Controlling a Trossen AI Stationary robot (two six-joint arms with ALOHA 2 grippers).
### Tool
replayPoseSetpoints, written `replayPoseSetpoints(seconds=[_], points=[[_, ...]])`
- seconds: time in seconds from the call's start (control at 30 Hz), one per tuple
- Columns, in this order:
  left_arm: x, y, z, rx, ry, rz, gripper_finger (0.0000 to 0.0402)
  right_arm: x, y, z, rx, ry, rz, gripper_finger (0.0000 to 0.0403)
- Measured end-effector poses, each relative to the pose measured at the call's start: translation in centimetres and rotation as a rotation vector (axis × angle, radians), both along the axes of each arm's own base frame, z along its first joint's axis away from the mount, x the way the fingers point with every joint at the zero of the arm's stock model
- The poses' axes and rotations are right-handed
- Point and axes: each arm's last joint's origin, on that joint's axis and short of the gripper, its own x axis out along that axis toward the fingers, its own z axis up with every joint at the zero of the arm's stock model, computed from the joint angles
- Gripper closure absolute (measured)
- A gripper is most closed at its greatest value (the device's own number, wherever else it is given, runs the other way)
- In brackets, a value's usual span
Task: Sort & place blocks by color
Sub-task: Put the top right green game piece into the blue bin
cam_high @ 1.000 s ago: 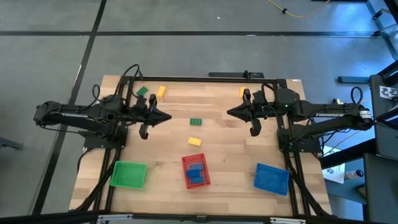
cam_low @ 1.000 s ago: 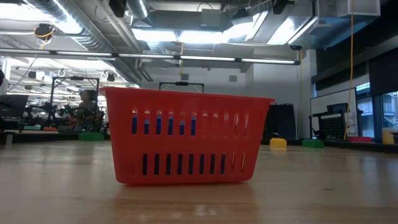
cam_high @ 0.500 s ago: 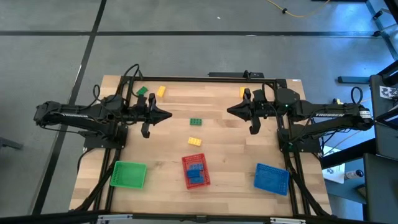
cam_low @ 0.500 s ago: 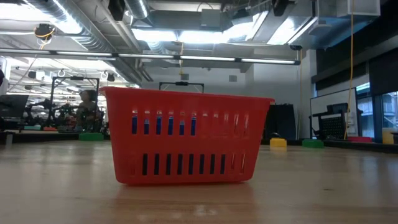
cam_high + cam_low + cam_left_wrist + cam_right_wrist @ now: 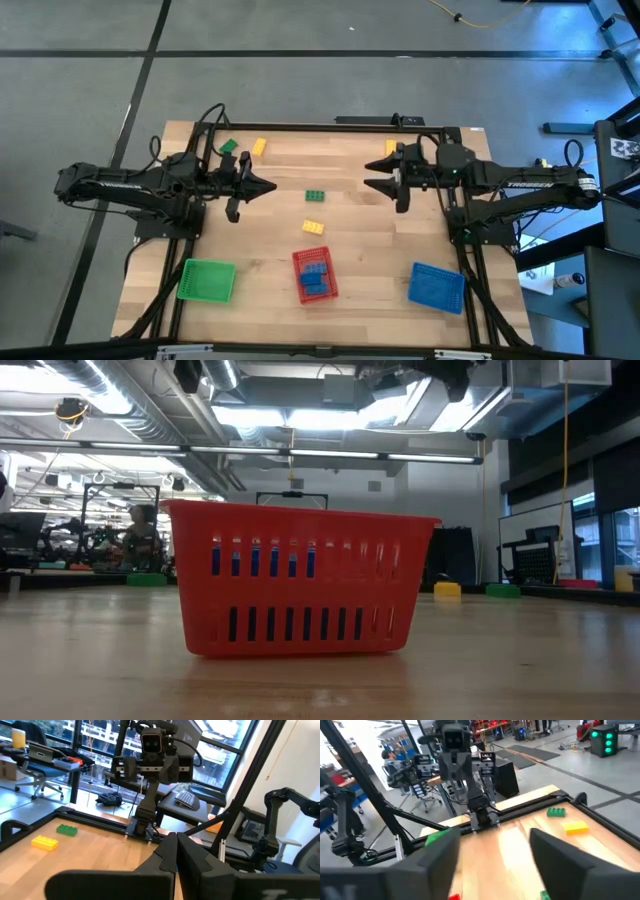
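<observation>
My left gripper [image 5: 270, 186] hovers shut over the table's left half, pointing right; its fingers [image 5: 176, 856] meet. My right gripper [image 5: 368, 175] hovers opposite, open, with nothing between its fingers [image 5: 435, 854]. Between them a green block [image 5: 316, 196] and a yellow block [image 5: 314, 227] lie flat on the wood. A green block [image 5: 228, 147] and a yellow block [image 5: 259, 147] lie at the far left, and another yellow block [image 5: 390, 148] at the far right beside my right arm. Blue blocks [image 5: 314, 274] lie in the red tray [image 5: 300, 262].
A green tray [image 5: 207, 280] stands at the near left and a blue tray [image 5: 437, 286] at the near right. The red tray [image 5: 300, 580] fills the middle of the low view. Black frame rails run along the table's far edge and both sides.
My right gripper has opened its fingers while hovering in about the same place. My left gripper has kept still and shut. No block has moved.
</observation>
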Motion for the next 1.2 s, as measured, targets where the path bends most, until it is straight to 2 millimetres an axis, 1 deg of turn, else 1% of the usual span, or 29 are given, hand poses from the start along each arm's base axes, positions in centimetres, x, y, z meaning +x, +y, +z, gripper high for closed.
replayPoseSetpoints(seconds=[0.07,0.13,0.17,0.23,0.3,0.37,0.47,0.53,0.6,0.67,0.77,0.87,0.97,1.03,1.13,1.2], points=[[0.0,0.0,0.0,0.000,0.000,0.000,0.0401,0.0,0.0,-0.3,0.004,0.027,-0.020,0.0115],[0.0,0.0,0.0,0.000,0.000,0.000,0.0401,-0.1,-0.2,-0.5,0.010,0.049,-0.072,0.0098],[0.0,0.0,0.0,0.000,0.000,0.000,0.0401,-0.1,-0.3,-0.6,0.026,0.063,-0.121,0.0094],[0.0,0.0,0.0,0.000,0.000,0.000,0.0401,-0.1,-0.9,-0.4,0.072,0.106,-0.279,0.0092],[0.0,0.0,0.0,-0.001,0.000,0.000,0.0401,-0.3,-2.1,0.2,0.128,0.165,-0.478,0.0095],[0.0,0.0,0.0,-0.001,-0.001,0.000,0.0401,-0.6,-3.7,0.8,0.155,0.259,-0.617,0.0099],[0.0,0.0,0.0,-0.021,-0.002,-0.002,0.0401,-0.7,-6.4,1.0,0.199,0.443,-0.752,0.0103],[0.0,0.0,0.0,-0.049,-0.002,-0.005,0.0401,-0.7,-8.4,0.5,0.215,0.570,-0.829,0.0104],[0.0,0.0,0.0,-0.069,-0.002,-0.008,0.0401,-0.9,-10.4,-0.7,0.239,0.689,-0.908,0.0104],[0.0,0.0,0.0,-0.076,-0.002,-0.010,0.0401,-1.2,-12.3,-2.3,0.293,0.778,-0.967,0.0104],[0.0,-0.1,0.0,-0.070,-0.001,-0.030,0.0401,-2.1,-14.5,-5.4,0.406,0.894,-1.018,0.0105],[0.0,-0.1,0.0,-0.068,-0.001,-0.049,0.0401,-3.4,-15.9,-8.8,0.515,0.979,-1.068,0.0105],[0.0,-0.2,0.0,-0.066,0.000,-0.060,0.0401,-4.9,-16.8,-11.7,0.587,1.023,-1.127,0.0105],[0.0,-0.1,0.0,-0.064,0.000,-0.058,0.0401,-5.7,-17.4,-13.1,0.612,1.003,-1.162,0.0105],[0.0,-0.1,0.0,-0.064,0.000,-0.056,0.0401,-6.5,-18.2,-14.6,0.624,0.917,-1.172,0.0105],[0.0,0.0,0.0,-0.064,0.000,-0.050,0.0401,-7.0,-18.4,-15.2,0.620,0.901,-1.194,0.0105]])
